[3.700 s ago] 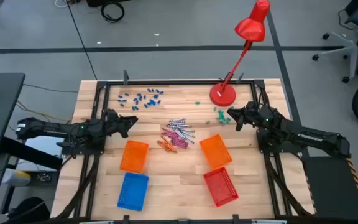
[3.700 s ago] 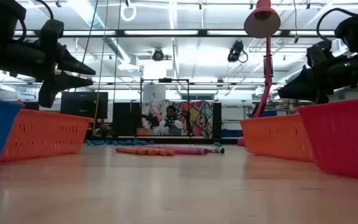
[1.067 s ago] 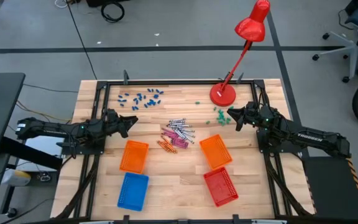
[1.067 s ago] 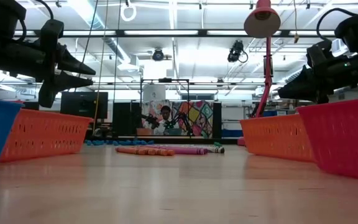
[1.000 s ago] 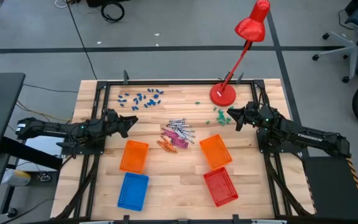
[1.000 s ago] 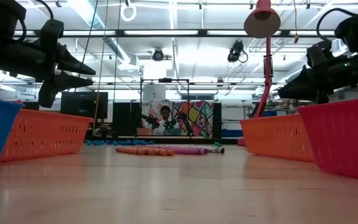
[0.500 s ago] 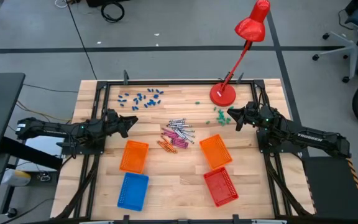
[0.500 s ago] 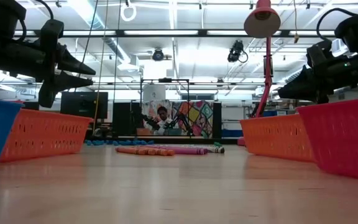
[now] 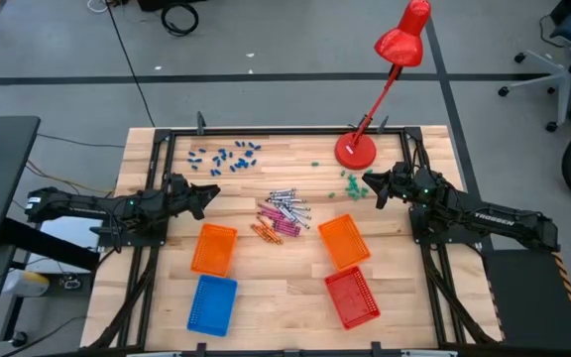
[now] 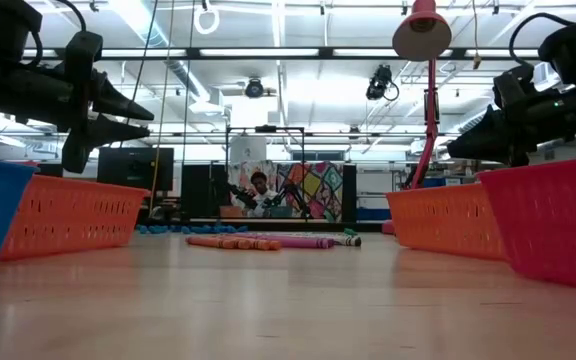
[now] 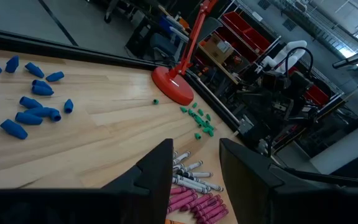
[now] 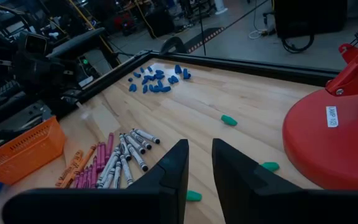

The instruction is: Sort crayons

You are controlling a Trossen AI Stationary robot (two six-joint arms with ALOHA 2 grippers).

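Observation:
The crayons point(image 9: 284, 216) lie in a loose heap at the table's middle: grey ones point(image 9: 285, 198) at the far side, pink ones point(image 9: 281, 222) in the middle, orange ones point(image 9: 264, 232) nearest. They also show in the low view point(image 10: 268, 241) and both wrist views point(image 11: 191, 186) point(image 12: 110, 165). My left gripper point(image 9: 214, 193) hovers open above the table, left of the heap, pointing toward it. My right gripper point(image 9: 367, 183) hovers right of the heap with a narrow gap between its fingers point(image 12: 199, 168) and nothing in it.
Two orange baskets point(image 9: 214, 248) point(image 9: 343, 241) stand near the heap, a blue basket point(image 9: 212, 302) and a red basket point(image 9: 352, 297) closer to the near edge. A red lamp's base point(image 9: 355, 151) sits at the far right. Blue bits point(image 9: 226, 154) and green bits point(image 9: 350, 183) are scattered.

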